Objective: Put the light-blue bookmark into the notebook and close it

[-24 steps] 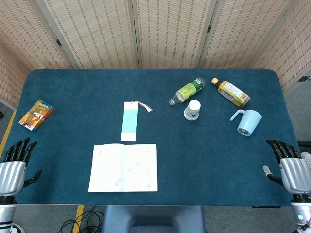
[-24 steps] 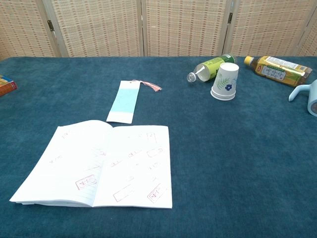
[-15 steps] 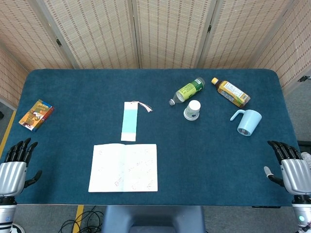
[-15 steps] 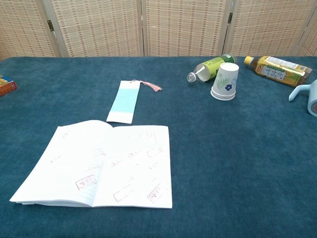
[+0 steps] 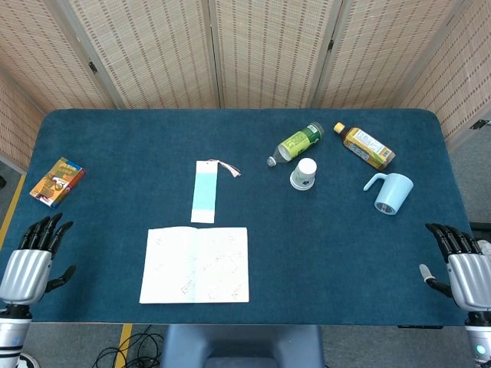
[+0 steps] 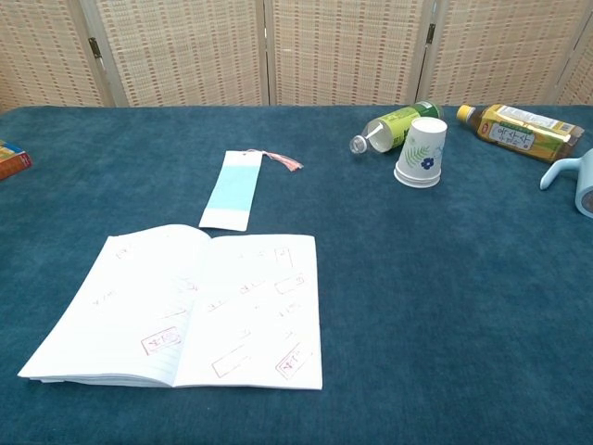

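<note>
Notebook (image 5: 195, 264) lies open and flat at the near edge of the table (image 5: 138, 146), centre-left, both pages up. Open spread = ready to take the marker; nothing to lift first. Light-blue bookmark (image 5: 204, 192) lies flat just beyond the notebook's far edge, long axis pointing away from the robot, near end almost at the page edge but apart from it. Tassel (image 5: 229, 169) trails off the far end to the right. Judgement: bookmark sits in line w/ the gutter and inner right page, so a short pull toward the robot would land it on the spread.

Clutter is all far right, well apart from the work zone: green bottle (image 5: 295, 142) on its side, paper cup (image 5: 304, 173) upside down just beside it, amber bottle (image 5: 364, 146) on its side, blue mug (image 5: 390, 192) tipped over. Small box (image 5: 57, 181) at the left edge. None blocks a reach.

Hands, head view only; chest view shows neither.
- Left hand (image 5: 32, 259): at near-left table corner, back of hand up, fingers (image 5: 47, 230) spread and pointing to the far side, thumb out to the side. Holds nothing.
- Right hand (image 5: 465, 270): near-right corner, same pose, fingers apart, empty, partly cut by frame edge.

Both well apart from bookmark and notebook. Task not started; left hand is nearer the bookmark, prob. the one to reach.
</note>
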Robot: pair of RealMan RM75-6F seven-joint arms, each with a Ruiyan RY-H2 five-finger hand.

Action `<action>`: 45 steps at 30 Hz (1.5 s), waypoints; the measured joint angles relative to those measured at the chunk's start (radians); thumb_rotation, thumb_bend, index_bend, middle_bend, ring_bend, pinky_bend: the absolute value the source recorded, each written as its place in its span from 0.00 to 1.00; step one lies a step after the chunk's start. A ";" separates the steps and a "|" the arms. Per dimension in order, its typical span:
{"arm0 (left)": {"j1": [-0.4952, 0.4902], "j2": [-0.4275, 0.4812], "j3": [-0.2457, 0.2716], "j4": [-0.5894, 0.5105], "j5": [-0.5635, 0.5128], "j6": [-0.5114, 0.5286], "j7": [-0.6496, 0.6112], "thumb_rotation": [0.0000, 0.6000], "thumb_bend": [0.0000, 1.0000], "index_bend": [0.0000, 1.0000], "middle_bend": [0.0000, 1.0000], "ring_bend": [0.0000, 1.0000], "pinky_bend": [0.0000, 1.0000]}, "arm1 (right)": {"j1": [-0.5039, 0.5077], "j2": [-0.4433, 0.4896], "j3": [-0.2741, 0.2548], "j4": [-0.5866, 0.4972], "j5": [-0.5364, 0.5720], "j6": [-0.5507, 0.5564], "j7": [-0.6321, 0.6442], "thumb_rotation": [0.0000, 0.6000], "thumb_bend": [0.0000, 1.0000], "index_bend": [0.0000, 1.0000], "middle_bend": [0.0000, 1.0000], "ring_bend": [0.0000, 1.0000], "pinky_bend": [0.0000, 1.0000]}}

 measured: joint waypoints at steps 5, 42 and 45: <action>-0.067 0.016 -0.012 0.013 0.043 -0.058 -0.059 1.00 0.27 0.19 0.06 0.06 0.13 | 0.006 0.008 -0.004 -0.011 -0.015 -0.008 -0.005 1.00 0.24 0.14 0.18 0.14 0.20; -0.796 -0.376 -0.166 0.446 -0.170 -0.842 -0.179 1.00 0.73 0.27 0.16 0.12 0.15 | 0.007 0.083 -0.015 -0.113 -0.049 -0.002 -0.088 1.00 0.24 0.14 0.18 0.14 0.20; -0.824 -0.414 -0.175 0.499 -0.227 -0.876 -0.157 1.00 0.74 0.26 0.16 0.12 0.14 | 0.002 0.086 -0.015 -0.118 -0.047 0.003 -0.095 1.00 0.24 0.14 0.18 0.14 0.20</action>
